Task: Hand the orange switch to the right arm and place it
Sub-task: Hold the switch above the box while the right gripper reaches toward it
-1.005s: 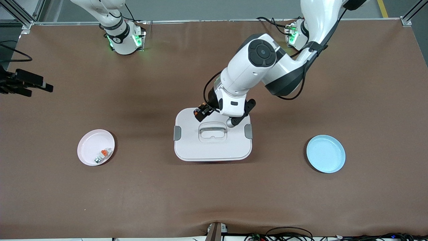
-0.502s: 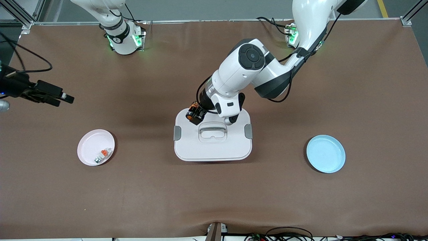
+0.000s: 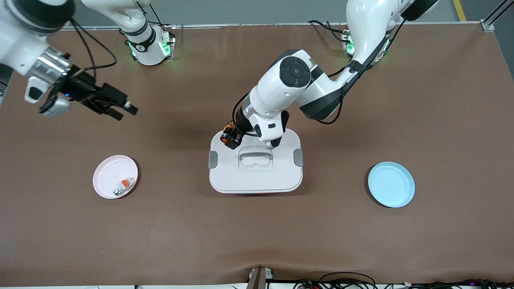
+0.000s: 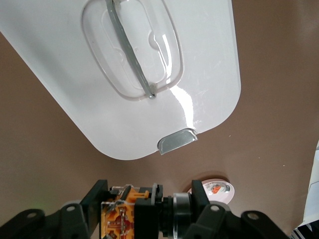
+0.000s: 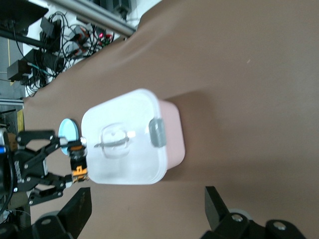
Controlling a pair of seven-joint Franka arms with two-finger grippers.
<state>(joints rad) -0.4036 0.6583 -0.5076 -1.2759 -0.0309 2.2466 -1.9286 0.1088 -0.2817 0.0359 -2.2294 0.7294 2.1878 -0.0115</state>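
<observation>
The orange switch [image 3: 229, 135] is a small black stub with an orange labelled end [image 4: 118, 219]. My left gripper [image 3: 230, 137] is shut on it, one finger at each end, and holds it in the air over the corner of the white box lid [image 3: 241, 180] toward the right arm's end. My right gripper [image 3: 124, 112] hangs open and empty over bare table, between its base and the pink plate [image 3: 105, 170]. In the right wrist view its fingers [image 5: 79, 209] stand wide apart, with the switch [image 5: 78, 160] showing farther off by the box [image 5: 134, 149].
The white lidded box with a handle and grey clasps [image 4: 199, 74] stands mid-table. The pink plate holds a small white-grey part with an orange piece [image 3: 124, 185]. A blue plate [image 3: 391, 184] lies toward the left arm's end. Cables run along the table's near edge.
The right arm has swung in from the table's end toward the middle, gripper open. The left gripper has carried the switch a little toward the right arm's end, over the lid's corner.
</observation>
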